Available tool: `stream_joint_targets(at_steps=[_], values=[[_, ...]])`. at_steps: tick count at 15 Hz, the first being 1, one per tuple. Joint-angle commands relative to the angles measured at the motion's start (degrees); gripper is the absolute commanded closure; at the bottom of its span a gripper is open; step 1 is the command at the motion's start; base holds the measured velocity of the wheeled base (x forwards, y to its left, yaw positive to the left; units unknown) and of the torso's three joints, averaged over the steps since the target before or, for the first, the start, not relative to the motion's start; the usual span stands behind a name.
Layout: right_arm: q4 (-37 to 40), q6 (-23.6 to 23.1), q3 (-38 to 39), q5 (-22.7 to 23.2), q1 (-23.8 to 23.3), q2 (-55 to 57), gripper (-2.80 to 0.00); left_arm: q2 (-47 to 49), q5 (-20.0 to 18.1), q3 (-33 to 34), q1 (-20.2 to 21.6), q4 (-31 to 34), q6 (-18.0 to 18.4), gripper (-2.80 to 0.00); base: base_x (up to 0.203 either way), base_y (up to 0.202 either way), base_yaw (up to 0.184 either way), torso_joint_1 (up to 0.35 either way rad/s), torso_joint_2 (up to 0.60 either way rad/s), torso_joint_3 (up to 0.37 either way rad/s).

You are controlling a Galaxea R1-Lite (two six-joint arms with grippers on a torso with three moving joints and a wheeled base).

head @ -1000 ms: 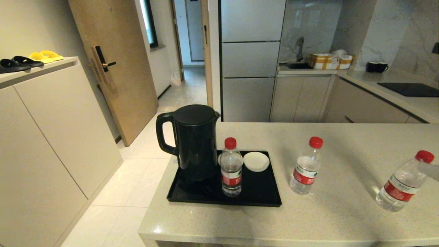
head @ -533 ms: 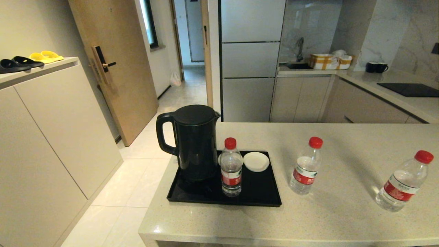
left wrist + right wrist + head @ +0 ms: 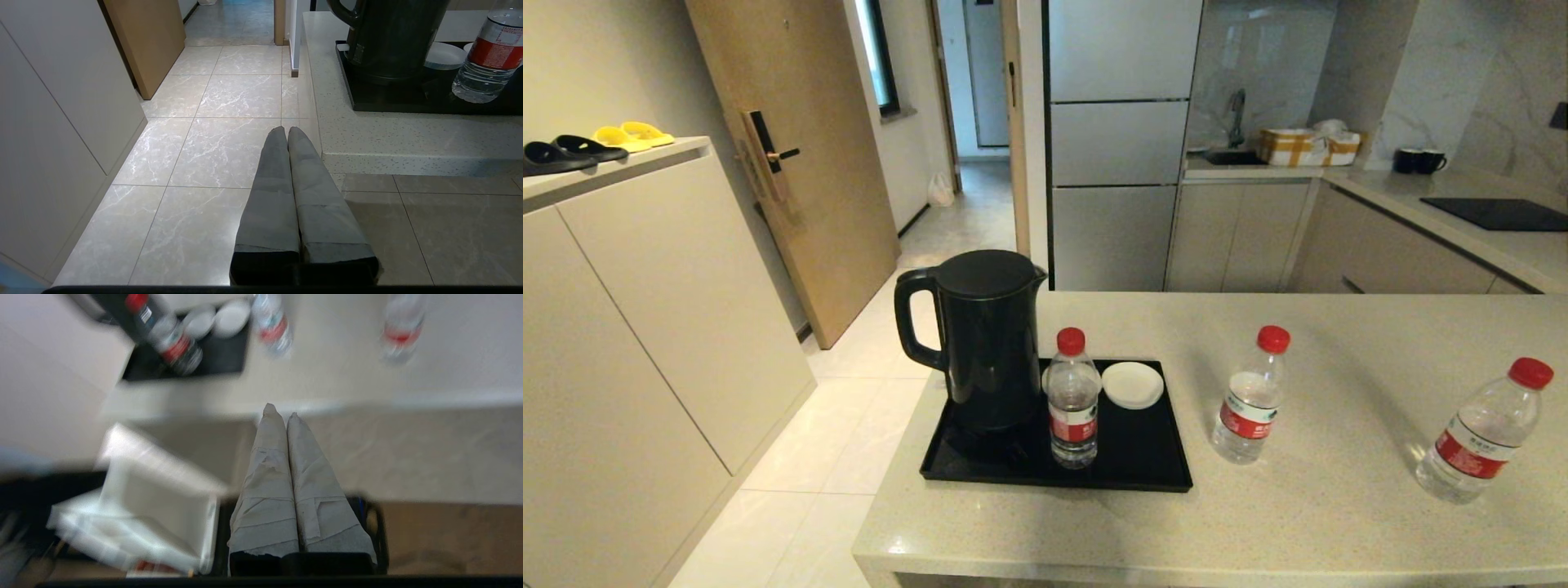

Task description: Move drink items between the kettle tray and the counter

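Since a second earlier, the right hand (image 3: 278, 412) had withdrawn from the 3 o'clock bottle (image 3: 1478, 433), clenched and empty, higher than the surface (image 3: 1339, 523); the left hand (image 3: 287, 132) hung clenched over the floor. Three bottles remained: one on the tray (image 3: 1143, 465), two on the surface toward 3 o'clock, so the next move likely called for a fresh reach.

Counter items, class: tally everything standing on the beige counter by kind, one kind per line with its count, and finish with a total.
Water bottles: 3, one on the tray, two on the bare counter
Kettle: 1
Tray: 1
White saucers: 2, side by side on the tray
Total: 7
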Motion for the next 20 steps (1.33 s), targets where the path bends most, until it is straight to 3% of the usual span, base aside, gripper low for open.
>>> stream_joint_targets(at_steps=[1,5,7,9,13,16,18,20], values=[[3.37,2.78,1.36,-3.74,5.5,-6.05,0.0,0.06,0.01,0.0,-0.04,0.01,0.01,0.0,0.0,0.0,0.0,0.0,0.0,0.0],[4.37,-5.83,18.67,-5.67,-3.27,-24.48,0.0,0.06,0.01,0.0,-0.04,0.01,0.01,0.0,0.0,0.0,0.0,0.0,0.0,0.0],[-2.25,-8.74,32.31,-7.48,-4.67,-30.76,0.0,-0.02,0.01,0.0,-0.04,0.01,0.01,0.0,0.0,0.0,0.0,0.0,0.0,0.0],[-14.48,-9.84,43.45,-8.1,-5.39,-32.87,0.0,0.06,0.01,0.0,-0.04,0.01,0.01,0.0,0.0,0.0,0.0,0.0,0.0,0.0],[-51.36,-12.6,72.3,-7.8,-5.8,-33.9,0.0,0.06,0.01,0.0,-0.04,0.01,0.01,0.0,0.0,0.0,0.0,0.0,0.0,0.0],[-75.85,-15.74,89.55,-5.5,-5.92,-34.16,0.0,0.06,0.01,0.0,-0.04,0.01,0.01,0.0,0.0,0.0,0.0,0.0,0.0,0.0],[-81.89,-14.96,93.29,-4.54,-5.97,-34.29,0.0,0.06,0.01,0.0,-0.04,0.01,0.01,0.0,0.0,0.0,0.0,0.0,0.0,0.0],[-81.93,-14.52,93.2,-4.52,-5.97,-34.29,0.0,-0.02,0.01,0.0,-0.04,0.01,0.01,0.0,0.0,0.0,0.0,0.0,0.0,0.0]])
